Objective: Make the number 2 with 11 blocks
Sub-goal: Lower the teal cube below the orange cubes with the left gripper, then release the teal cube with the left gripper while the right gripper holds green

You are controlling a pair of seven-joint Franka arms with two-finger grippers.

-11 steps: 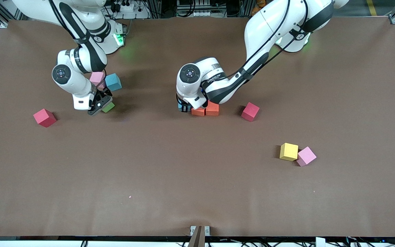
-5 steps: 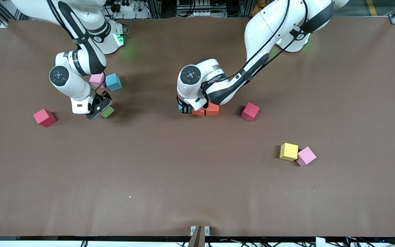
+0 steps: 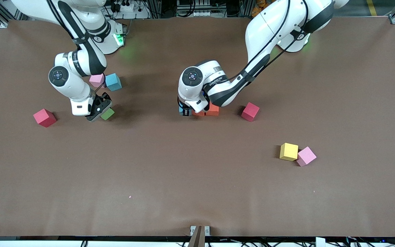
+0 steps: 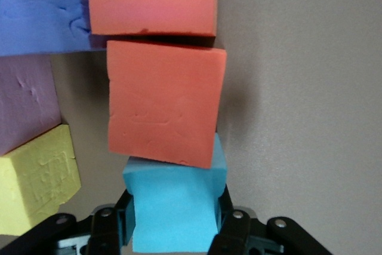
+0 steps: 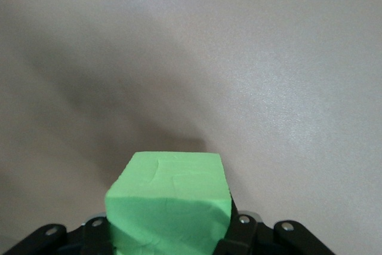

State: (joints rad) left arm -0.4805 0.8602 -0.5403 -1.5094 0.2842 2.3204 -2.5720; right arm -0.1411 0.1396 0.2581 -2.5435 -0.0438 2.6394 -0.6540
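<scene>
We note left gripper (image 4: pixel 173 231) fingers pinching matte blue foam cube (image 4: pixel 174 210), touching one of two orange cubes (image 4: pixel 161 108) mid-table; we seat it flush, square, then release. Right gripper (image 5: pixel 170 234) fingers pinch green cube (image 5: pixel 170 210) above table (image 3: pixel 197 178).

Brown table (image 3: pixel 197 178), right gripper (image 3: pixel 98 110) at upper left of the frame clamping a green cube (image 3: pixel 107 114), pink cube (image 3: pixel 97 80) and blue cube (image 3: pixel 113 82) just above, left gripper (image 3: pixel 184 110) mid-frame beside orange cubes (image 3: pixel 213 109), red cube (image 3: pixel 250 111) nearby, another red cube (image 3: pixel 44 117) at far left, yellow cube (image 3: pixel 288 151) touching a pink cube (image 3: pixel 306 156) at lower right.
</scene>
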